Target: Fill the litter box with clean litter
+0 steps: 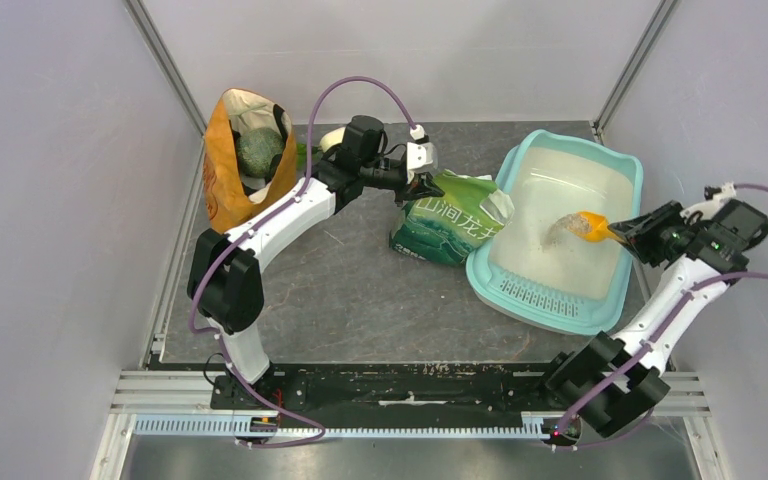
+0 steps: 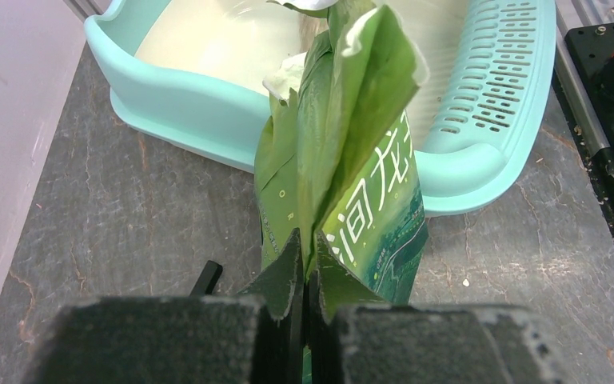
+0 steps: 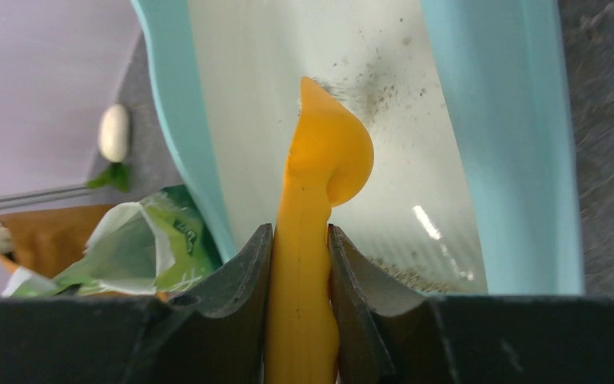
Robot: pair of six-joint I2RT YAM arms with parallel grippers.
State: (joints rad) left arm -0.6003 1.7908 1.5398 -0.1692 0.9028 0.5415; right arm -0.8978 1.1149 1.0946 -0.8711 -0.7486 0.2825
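The litter box (image 1: 552, 298) lies on the dark table (image 1: 360, 290), and over its right rim the right gripper (image 3: 300, 240) has its fingers clamped on the handle of an orange scoop (image 3: 320, 160), whose bowl hangs above a thin speckled patch of grey-beige litter (image 1: 558, 234). Just beside the box's left rim, the left gripper (image 2: 305, 272) has its fingers pressed together on a fold of the green bag (image 2: 344, 144), which is printed with white Chinese characters, 涧 and 龙 among them. The box is pale turquoise, shallow and round-cornered, with a whitish floor and a slotted grille at its near end.
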